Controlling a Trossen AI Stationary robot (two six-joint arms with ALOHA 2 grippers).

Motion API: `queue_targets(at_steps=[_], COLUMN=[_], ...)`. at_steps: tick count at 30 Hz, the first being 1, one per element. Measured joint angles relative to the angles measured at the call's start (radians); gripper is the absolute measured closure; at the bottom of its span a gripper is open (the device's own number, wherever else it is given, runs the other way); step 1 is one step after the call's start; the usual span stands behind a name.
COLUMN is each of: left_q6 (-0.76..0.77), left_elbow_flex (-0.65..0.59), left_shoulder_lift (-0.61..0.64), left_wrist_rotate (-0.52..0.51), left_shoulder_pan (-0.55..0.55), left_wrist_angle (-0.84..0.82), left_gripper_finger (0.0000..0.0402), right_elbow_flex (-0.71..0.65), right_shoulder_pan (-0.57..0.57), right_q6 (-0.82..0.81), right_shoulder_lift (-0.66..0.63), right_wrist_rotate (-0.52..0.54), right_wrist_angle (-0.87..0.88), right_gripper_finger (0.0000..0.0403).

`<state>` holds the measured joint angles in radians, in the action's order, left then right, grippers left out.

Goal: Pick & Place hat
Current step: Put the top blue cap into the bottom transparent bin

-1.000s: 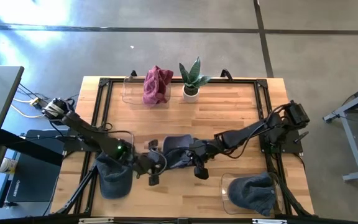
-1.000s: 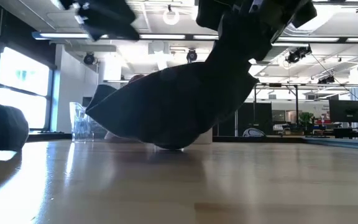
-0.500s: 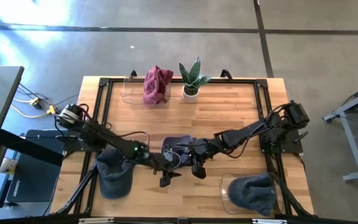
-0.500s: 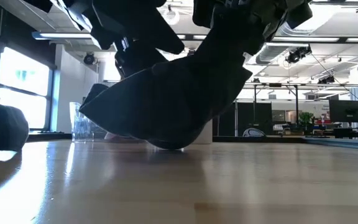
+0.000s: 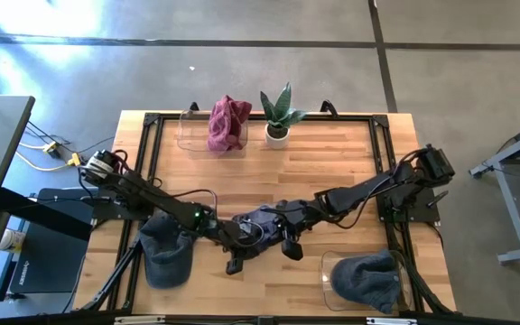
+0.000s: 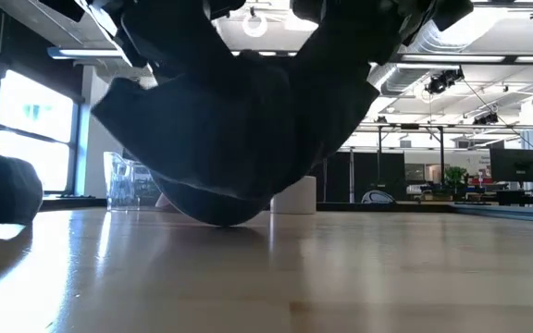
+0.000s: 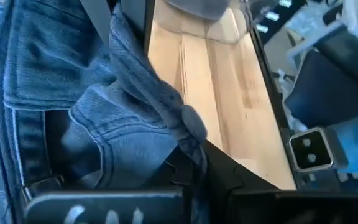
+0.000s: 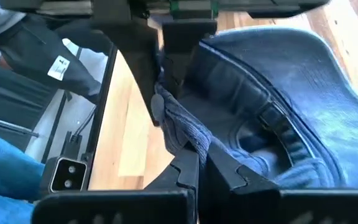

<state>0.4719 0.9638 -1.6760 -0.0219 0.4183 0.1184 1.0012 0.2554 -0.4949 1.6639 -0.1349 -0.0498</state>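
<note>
Left gripper (image 5: 246,236) moved in from table's left toward centre, reached hat (image 5: 262,219), opened wide on the way, then clamped onto hat's edge (image 7: 188,127) opposite right gripper (image 5: 276,222). Hat lifted and stretched wider in low view (image 6: 239,120).

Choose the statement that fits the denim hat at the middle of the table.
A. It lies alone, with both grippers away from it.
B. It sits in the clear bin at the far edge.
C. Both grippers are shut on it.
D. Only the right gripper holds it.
C: the left gripper and the right gripper both pinch the denim hat at mid-table, and each wrist view shows fabric clamped between that arm's fingers.
</note>
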Motion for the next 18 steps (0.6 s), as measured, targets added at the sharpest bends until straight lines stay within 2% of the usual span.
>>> queue_targets(at_steps=[3, 9, 13, 18], left_q6=[0.008, 0.004, 0.005, 0.029], left_elbow_flex=[0.0, 0.0, 0.0, 0.0], left_shoulder_lift=[0.011, 0.059, 0.069, 0.069], left_wrist_rotate=[0.014, 0.044, 0.077, 0.132], left_shoulder_pan=[0.0, 0.0, -0.015, -0.04], left_wrist_angle=[-0.002, -0.011, -0.008, 0.005], left_gripper_finger=[0.0379, 0.0392, 0.0398, 0.0397], right_elbow_flex=[0.0, 0.0, 0.0, 0.001], right_shoulder_pan=[-0.001, 0.005, 0.038, 0.075], right_q6=[0.022, 0.05, 0.111, 0.233], right_shoulder_lift=[-0.027, -0.126, -0.161, -0.146], right_wrist_rotate=[-0.064, -0.16, -0.115, 0.043], right_wrist_angle=[0.023, 0.078, 0.058, 0.028], right_gripper_finger=[0.0372, 0.0261, 0.0199, 0.0158])
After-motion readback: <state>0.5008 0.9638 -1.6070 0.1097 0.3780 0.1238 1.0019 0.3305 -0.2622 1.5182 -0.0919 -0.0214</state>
